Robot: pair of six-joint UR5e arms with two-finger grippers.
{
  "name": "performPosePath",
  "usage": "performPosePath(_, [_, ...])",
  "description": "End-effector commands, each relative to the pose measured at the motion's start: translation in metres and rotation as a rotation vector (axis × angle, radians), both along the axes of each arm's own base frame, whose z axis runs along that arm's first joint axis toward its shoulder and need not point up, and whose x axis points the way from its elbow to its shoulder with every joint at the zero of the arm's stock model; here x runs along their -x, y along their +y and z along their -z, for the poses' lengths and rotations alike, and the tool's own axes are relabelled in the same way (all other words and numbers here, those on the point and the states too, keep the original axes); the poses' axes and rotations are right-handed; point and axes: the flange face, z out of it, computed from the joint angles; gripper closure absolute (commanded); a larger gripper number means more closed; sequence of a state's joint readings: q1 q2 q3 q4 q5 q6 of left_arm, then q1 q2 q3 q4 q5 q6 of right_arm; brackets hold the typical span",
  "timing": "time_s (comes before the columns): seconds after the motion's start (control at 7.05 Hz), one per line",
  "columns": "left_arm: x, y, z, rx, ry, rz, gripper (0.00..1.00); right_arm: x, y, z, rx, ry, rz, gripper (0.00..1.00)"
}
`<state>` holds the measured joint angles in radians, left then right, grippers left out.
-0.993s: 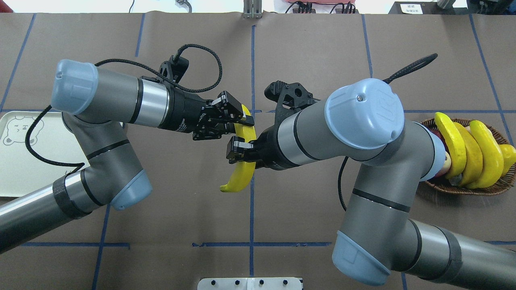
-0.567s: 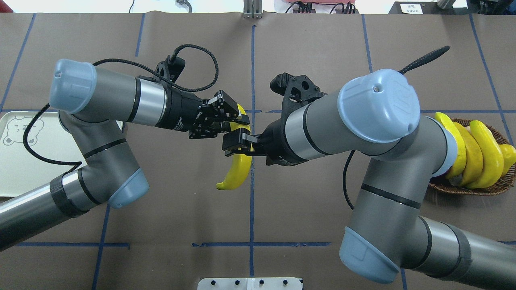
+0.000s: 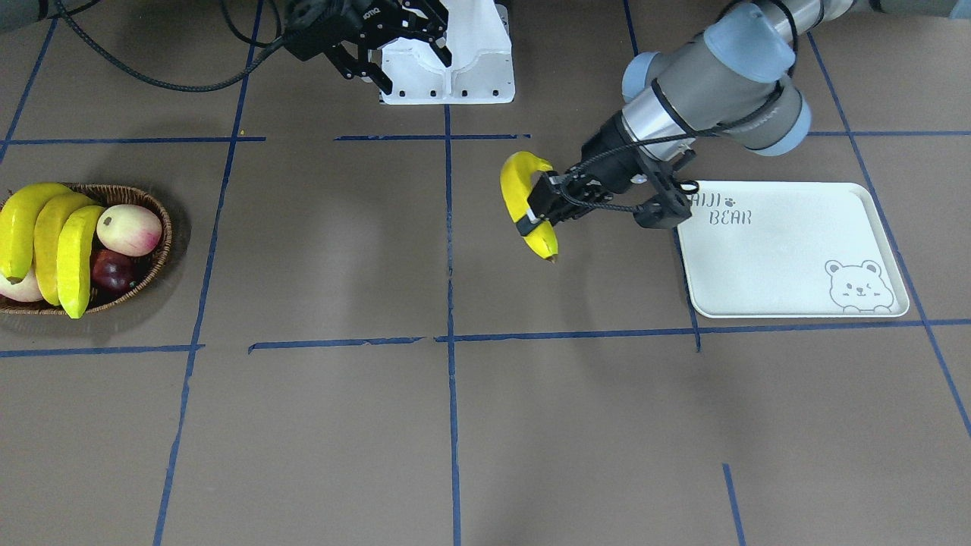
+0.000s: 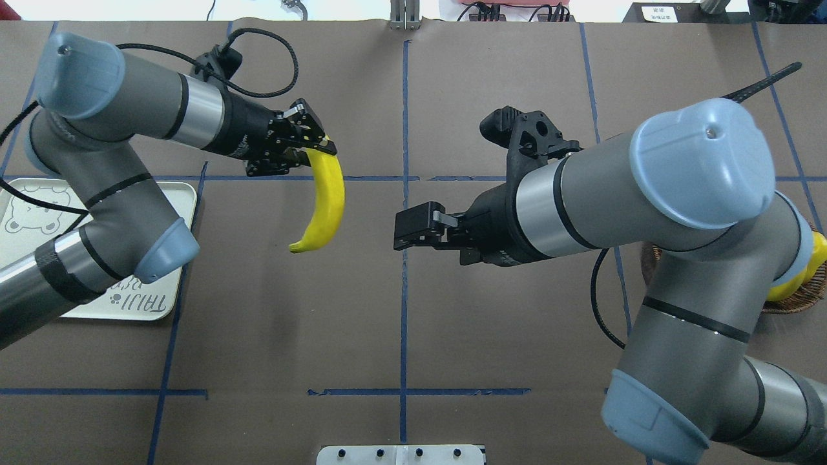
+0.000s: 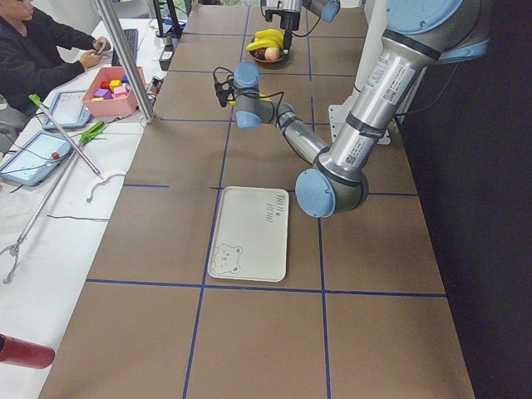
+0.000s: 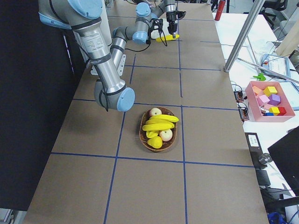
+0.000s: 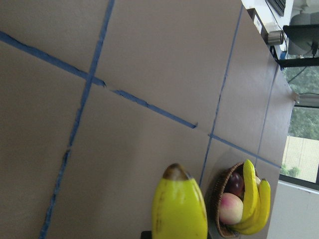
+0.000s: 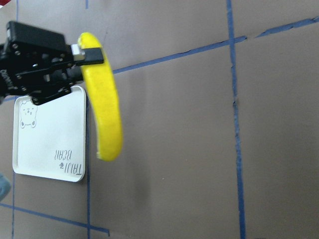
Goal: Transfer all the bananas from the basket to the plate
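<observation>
My left gripper [image 4: 315, 147] is shut on the upper end of one banana [image 4: 326, 200] and holds it in the air, right of the plate [image 4: 186, 201]. In the front view this gripper [image 3: 540, 206] and banana [image 3: 522, 193] hang just left of the off-white bear plate [image 3: 789, 258]. The right wrist view shows the banana [image 8: 107, 109] and the plate [image 8: 50, 134]. My right gripper [image 4: 400, 236] is open and empty near the table's middle. Three bananas [image 3: 45, 227] lie in the wicker basket [image 3: 155, 254], which my right arm largely hides in the overhead view.
A peach [image 3: 129, 227] and a dark red apple [image 3: 114, 271] also lie in the basket. The white robot base [image 3: 463, 68] stands at the table's near edge. A pink box of blocks [image 6: 271, 100] sits on the side table.
My right gripper has let go of the banana and drawn back to the right. My left gripper, shut on the banana, has carried it left toward the plate.
</observation>
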<state>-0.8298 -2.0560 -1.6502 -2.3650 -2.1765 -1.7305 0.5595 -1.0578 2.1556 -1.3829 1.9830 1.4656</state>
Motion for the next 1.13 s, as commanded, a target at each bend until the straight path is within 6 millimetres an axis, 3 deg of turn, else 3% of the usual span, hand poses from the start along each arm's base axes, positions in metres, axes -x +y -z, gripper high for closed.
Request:
performPosePath(0.0, [0.073, -0.012, -0.120, -0.038, -0.209, 0.012, 1.00, -0.022, -0.029, -0.030, -0.025, 0.125, -0.035, 0.00])
performPosePath(0.14, [0.112, -0.003, -0.176, -0.027, -0.281, 0.026, 1.00, -0.022, -0.035, -0.051, -0.062, 0.214, -0.010, 0.00])
performPosePath(0.28, [0.153, 0.005, -0.221, -0.065, -0.353, 0.030, 1.00, -0.032, -0.046, -0.072, -0.093, 0.259, -0.007, 0.00])
performPosePath(0.43, [0.180, 0.022, -0.272, -0.105, -0.440, -0.009, 1.00, -0.048, -0.059, -0.097, -0.135, 0.314, 0.000, 0.00])
performPosePath(0.57, [0.198, 0.029, -0.303, -0.123, -0.518, -0.059, 1.00, -0.058, -0.067, -0.114, -0.164, 0.356, 0.014, 0.00])
performPosePath(0.99, [0.206, 0.045, -0.340, -0.063, -0.571, -0.098, 1.00, -0.059, -0.068, -0.115, -0.161, 0.362, 0.012, 0.00])
